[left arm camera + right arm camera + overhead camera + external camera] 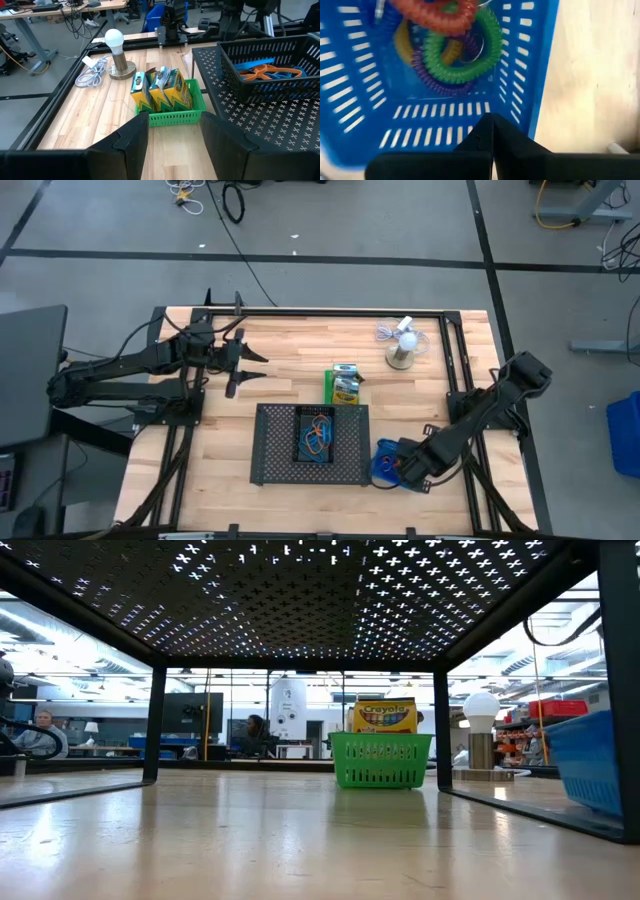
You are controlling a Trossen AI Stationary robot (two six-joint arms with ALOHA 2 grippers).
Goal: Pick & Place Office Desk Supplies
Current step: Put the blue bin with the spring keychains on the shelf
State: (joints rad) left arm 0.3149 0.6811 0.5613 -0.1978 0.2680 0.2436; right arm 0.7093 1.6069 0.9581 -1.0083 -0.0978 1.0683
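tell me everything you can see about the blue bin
The blue bin is a small plastic basket with slotted walls and floor, standing upright on the wooden table just right of the black mesh tray. Inside lie coiled loops in green, purple, orange-red and yellow. The right gripper, fingers shut, hangs over the bin's rim; whether it touches the bin is unclear.

A pale wooden worktop point(250, 390) carries a large black mesh tray point(275, 450) near its front middle. A green bin point(343, 385) sits just behind the tray, a white light bulb on a metal base point(401, 350) farther back right, and a blue bin point(385, 463) beside the tray's right edge.
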